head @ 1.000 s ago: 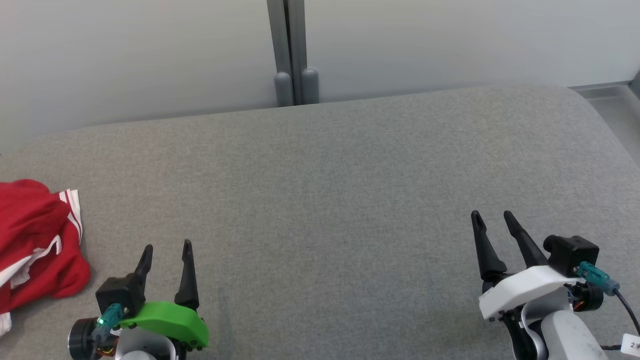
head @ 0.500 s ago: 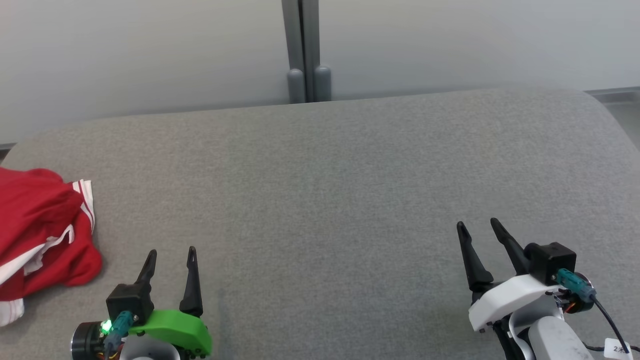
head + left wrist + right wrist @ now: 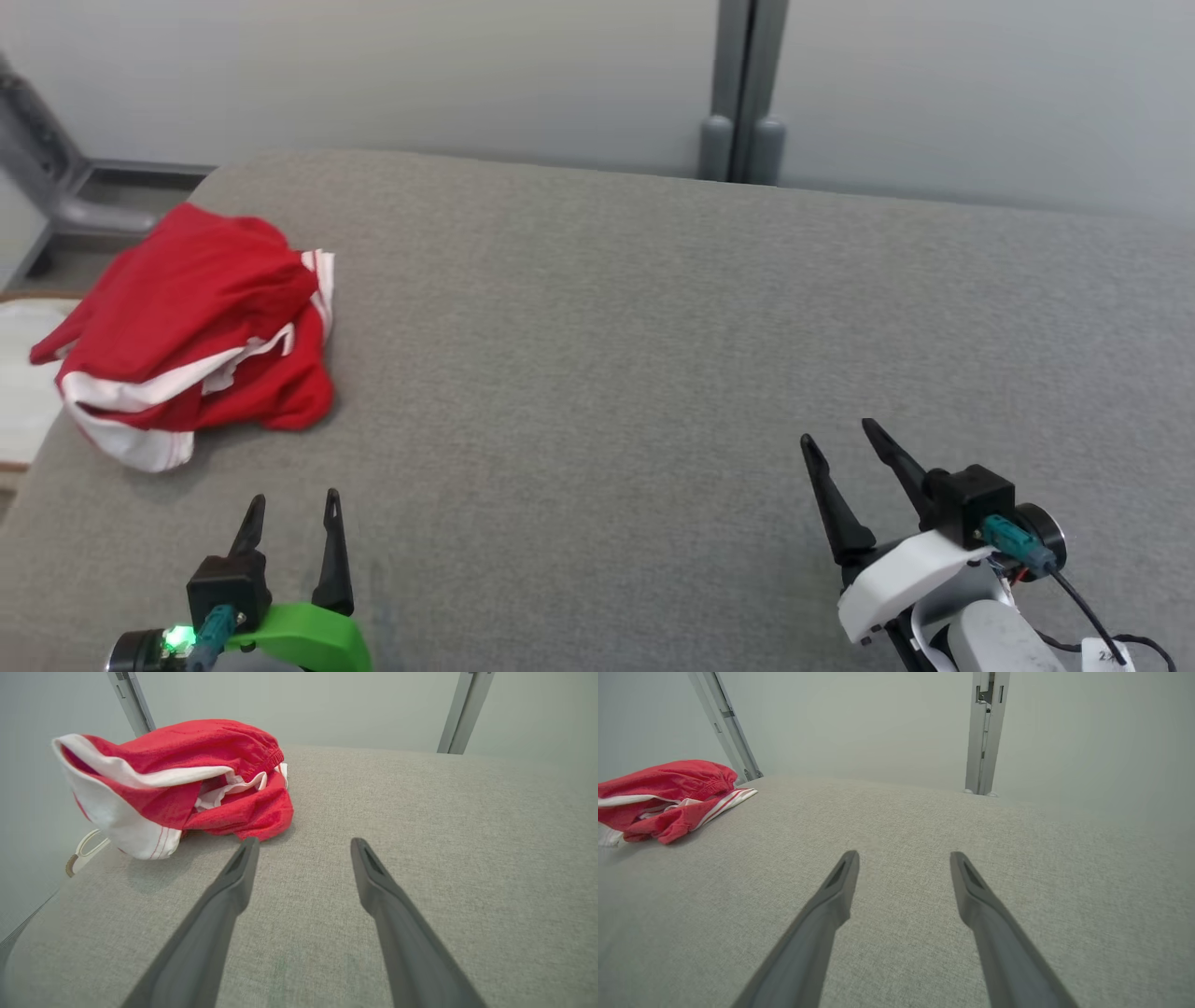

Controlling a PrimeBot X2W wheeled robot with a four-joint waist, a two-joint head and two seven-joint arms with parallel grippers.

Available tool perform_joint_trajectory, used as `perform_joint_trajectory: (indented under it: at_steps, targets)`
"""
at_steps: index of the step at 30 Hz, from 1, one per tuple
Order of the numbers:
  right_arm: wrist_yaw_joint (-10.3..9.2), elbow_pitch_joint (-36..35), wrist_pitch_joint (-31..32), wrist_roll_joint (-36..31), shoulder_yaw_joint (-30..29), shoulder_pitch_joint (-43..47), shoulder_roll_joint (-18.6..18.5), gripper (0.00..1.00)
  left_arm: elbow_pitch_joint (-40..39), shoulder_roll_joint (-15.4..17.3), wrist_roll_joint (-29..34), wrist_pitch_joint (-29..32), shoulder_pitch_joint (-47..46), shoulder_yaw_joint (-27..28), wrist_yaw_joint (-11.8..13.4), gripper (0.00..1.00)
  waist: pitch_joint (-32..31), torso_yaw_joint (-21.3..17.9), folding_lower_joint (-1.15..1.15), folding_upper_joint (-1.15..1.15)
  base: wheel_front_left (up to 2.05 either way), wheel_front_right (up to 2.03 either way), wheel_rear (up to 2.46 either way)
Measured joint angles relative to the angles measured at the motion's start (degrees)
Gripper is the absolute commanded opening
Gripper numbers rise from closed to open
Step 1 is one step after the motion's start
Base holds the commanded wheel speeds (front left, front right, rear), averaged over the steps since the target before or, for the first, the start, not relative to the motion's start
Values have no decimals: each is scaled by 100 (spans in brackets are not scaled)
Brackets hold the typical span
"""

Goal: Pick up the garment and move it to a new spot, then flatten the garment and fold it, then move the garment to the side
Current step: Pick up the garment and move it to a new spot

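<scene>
Spanning the scene: grey fabric-covered worktop [image 3: 597, 308]. Red garment [image 3: 191, 327] with white trim, crumpled in a heap by the worktop's far left corner. Left pincer [image 3: 294, 496], near edge, jaws wide, empty, near the garment. Right pincer [image 3: 837, 431], near edge, jaws wide, empty, well apart from it.

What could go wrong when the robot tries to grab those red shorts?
1. The red shorts lie bunched at the left edge of the grey cushion, partly overhanging; a nudge from the open left fingers might push them off.
2. In that heap, the fingers may pinch several layers, making flattening harder.
</scene>
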Motion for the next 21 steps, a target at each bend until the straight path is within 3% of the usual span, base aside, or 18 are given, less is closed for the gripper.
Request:
perform_joint_trajectory:
  at_steps: [11, 21]
  targets:
    - [1, 190, -54, -71, 555, -209, 3, 100, 54, -48, 143, -74, 191, 625, 68, 100, 83, 1235, 0, 0, 0, 0, 0]
    - [1, 363, -54, -92, 767, -503, 2, 100, -16, -116, -34, -74, 219, 1032, 76, 100, 375, 1632, 0, 0, 0, 0, 0]
